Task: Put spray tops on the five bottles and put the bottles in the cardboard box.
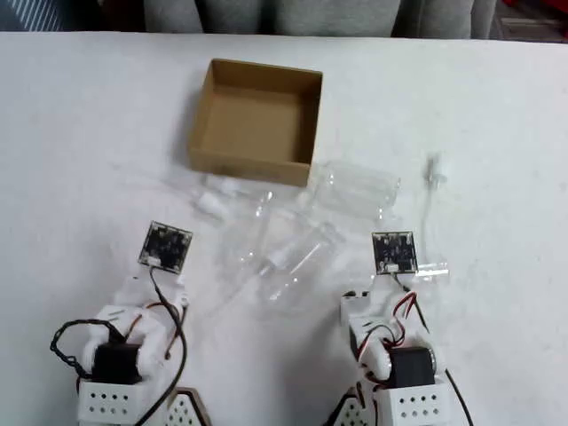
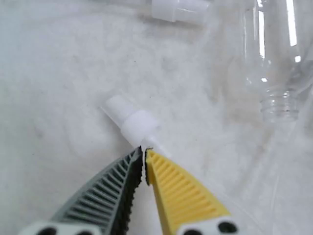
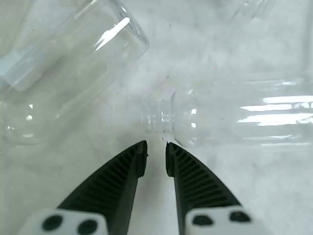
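clear plastic bottles (image 1: pixel 293 253) lie on their sides in a loose cluster on the white table (image 1: pixel 89 115), between the open brown cardboard box (image 1: pixel 248 164) and the two arms. they are see-through and without tops, their threaded necks open. a white plastic spray top (image 1: pixel 213 201) lies on the table near the box's front wall. a second spray top (image 1: pixel 432 173), with a thin tube trailing from it, lies apart on the other side of the cluster.

the left tool (image 2: pixel 144 155) has one grey finger and one yellow one. it is clenched to a hairline slit, with nothing visible between the ribbed pads. its tips sit right against the collar of a short white spray head (image 2: pixel 131 122) that lies flat on the table, nozzle end pointing away from the tool. another white top (image 2: pixel 178 10) lies farther off, and an uncapped bottle neck (image 2: pixel 279 105) is off to one side.

the right tool (image 3: pixel 154 157) has two black fingers. they are parted a little and grasp nothing. the tips stop just short of the threaded mouth of a lying bottle (image 3: pixel 244 115), and a slanted bottle (image 3: pixel 68 73) lies near it.
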